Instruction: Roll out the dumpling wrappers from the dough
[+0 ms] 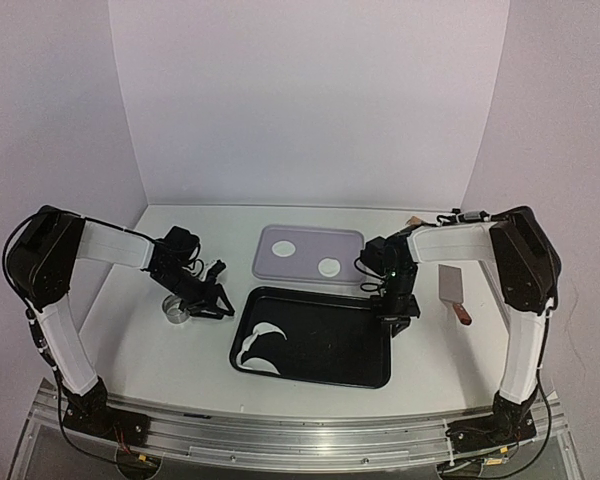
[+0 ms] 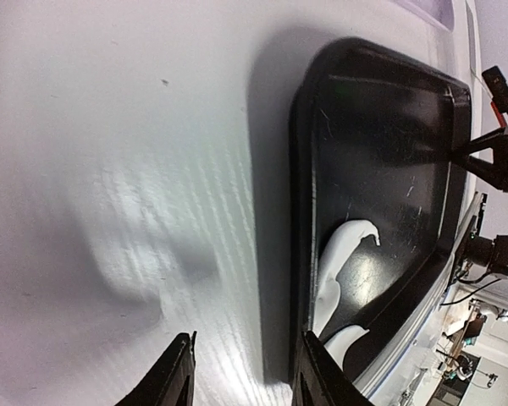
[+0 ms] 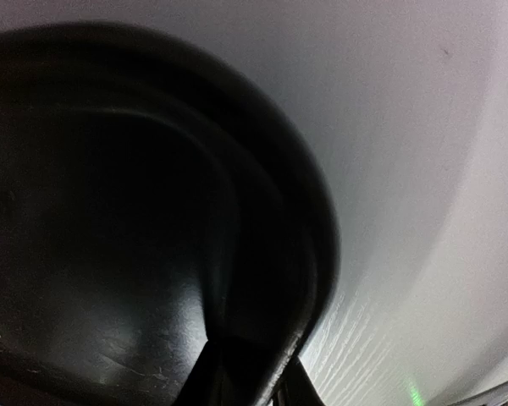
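Plain white walls enclose a white table, evenly lit.

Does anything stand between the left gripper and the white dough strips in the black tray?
Only the raised left rim of the black rectangular tray. The left gripper, open, hangs over bare white table beside it, and the curved white dough strips lie just inside that rim. Nothing else visible.

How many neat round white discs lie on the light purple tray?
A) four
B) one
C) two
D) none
C: the top view shows two dumpling wrappers lying apart on the light purple tray, while the black tray holds only curved dough scraps.
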Robot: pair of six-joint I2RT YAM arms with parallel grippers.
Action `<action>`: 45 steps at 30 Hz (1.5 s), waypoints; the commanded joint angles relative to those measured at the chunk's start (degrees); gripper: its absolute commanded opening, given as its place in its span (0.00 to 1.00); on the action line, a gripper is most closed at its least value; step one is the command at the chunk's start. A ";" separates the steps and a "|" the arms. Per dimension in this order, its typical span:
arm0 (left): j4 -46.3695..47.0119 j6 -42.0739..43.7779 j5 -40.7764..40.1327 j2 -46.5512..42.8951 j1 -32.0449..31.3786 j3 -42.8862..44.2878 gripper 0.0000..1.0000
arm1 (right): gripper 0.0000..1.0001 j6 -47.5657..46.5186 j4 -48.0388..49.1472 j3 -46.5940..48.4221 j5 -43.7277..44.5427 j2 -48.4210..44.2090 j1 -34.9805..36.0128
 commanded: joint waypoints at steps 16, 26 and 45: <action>-0.15 3.65 -2.25 -5.00 9.19 4.46 0.41 | 0.00 0.68 1.89 -5.32 0.94 0.86 0.02; 0.24 3.57 -2.10 -4.76 9.21 4.03 0.41 | 0.14 -2.24 1.19 -4.29 2.15 -0.94 0.05; -7.91 14.42 -3.95 -15.10 17.78 12.04 0.59 | 0.93 -18.93 18.90 -3.32 3.04 -32.80 -15.15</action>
